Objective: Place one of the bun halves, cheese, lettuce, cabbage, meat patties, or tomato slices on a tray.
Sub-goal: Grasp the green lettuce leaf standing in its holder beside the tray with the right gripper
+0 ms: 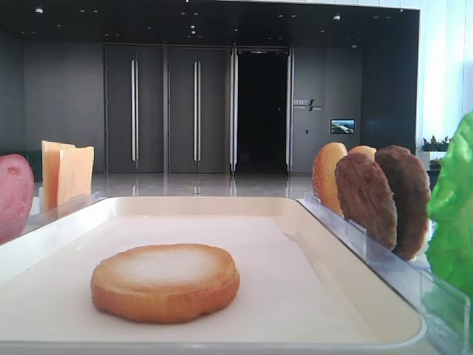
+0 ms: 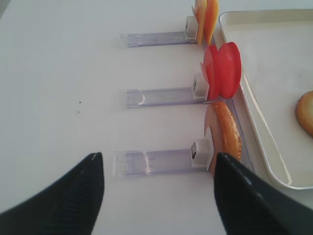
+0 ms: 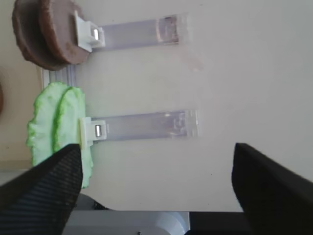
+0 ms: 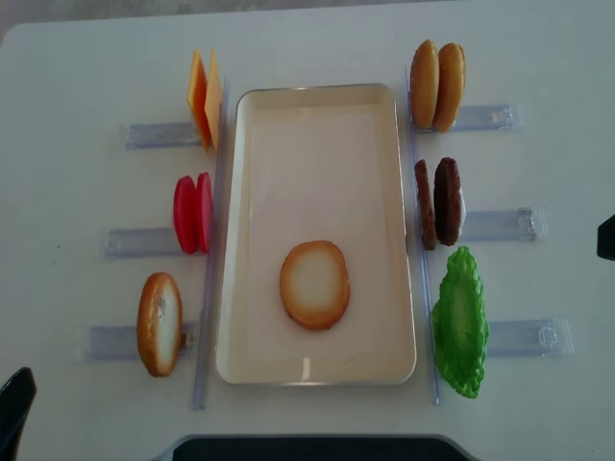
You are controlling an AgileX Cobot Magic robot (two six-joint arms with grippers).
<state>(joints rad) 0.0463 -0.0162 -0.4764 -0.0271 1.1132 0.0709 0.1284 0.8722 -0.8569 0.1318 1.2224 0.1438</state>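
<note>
Resting in tray [image 4: 250, 221]: one bun half [image 4: 314, 284]

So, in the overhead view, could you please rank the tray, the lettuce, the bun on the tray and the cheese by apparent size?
1. Tray
2. Lettuce
3. Bun
4. Cheese, which stands edge-on, so its apparent size understates it.

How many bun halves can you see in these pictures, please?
4: one bun half flat on the tray, one upright left of it, two upright at the far right.
</note>
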